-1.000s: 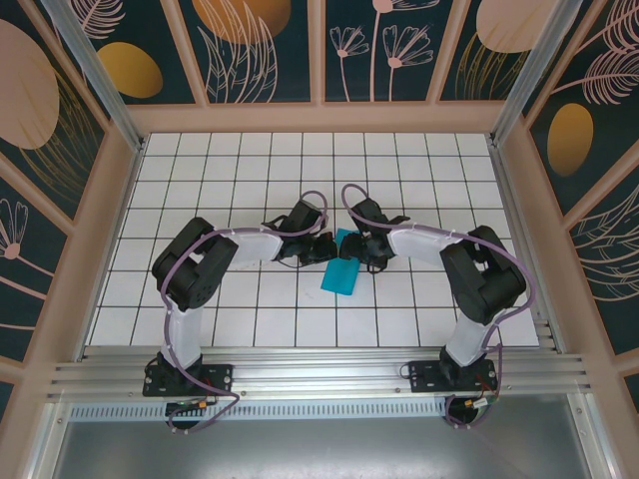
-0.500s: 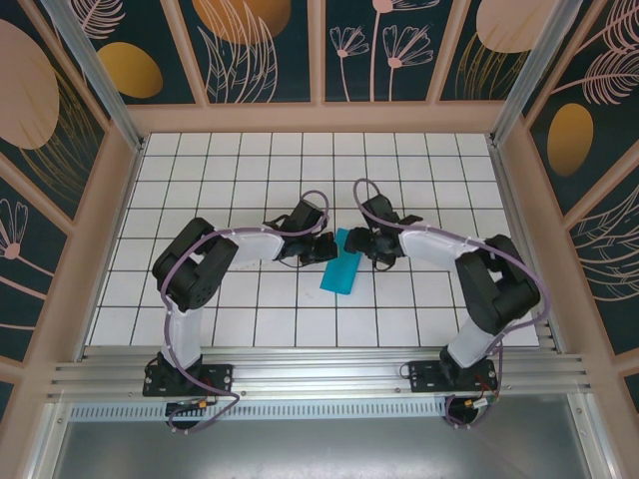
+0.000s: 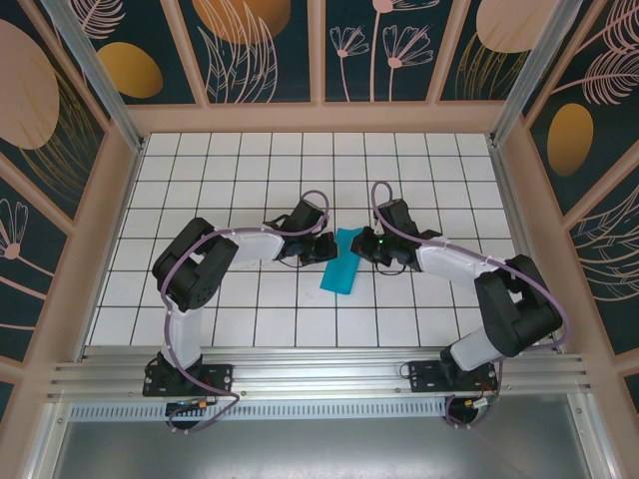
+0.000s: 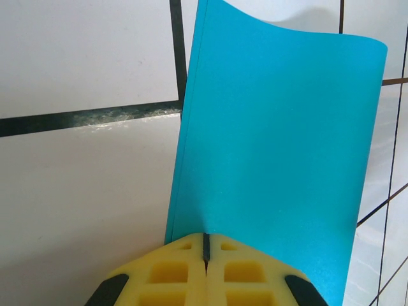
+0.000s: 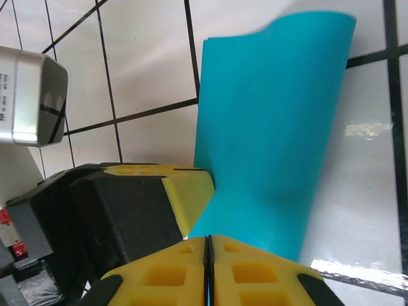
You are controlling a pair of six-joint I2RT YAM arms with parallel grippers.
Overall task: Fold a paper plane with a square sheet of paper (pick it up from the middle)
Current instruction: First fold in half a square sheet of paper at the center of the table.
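Observation:
The square sheet of paper (image 3: 339,271) is teal-blue and folded into a narrow rectangle, lying slanted on the white tiles in the middle of the table. Its far end sits between the two grippers. My left gripper (image 3: 327,247) comes in from the left and is shut on that end; in the left wrist view the sheet (image 4: 274,140) runs out from its closed yellow fingertips (image 4: 205,239). My right gripper (image 3: 361,245) comes in from the right, its jaws (image 5: 208,241) nearly closed above the sheet's edge (image 5: 268,146). The left gripper's yellow finger (image 5: 188,191) touches the sheet just beside it.
Black grid lines cross the white tiled table (image 3: 250,180). Wooden frames with patterned panels (image 3: 100,230) wall in three sides, and an aluminium rail (image 3: 319,374) carries the arm bases along the near edge. A silver block (image 5: 32,99) on the left wrist sits close by.
The right gripper has gone from open to nearly shut above the sheet's edge, and the right arm's elbow has swung out to the right. The left arm and the sheet have stayed put.

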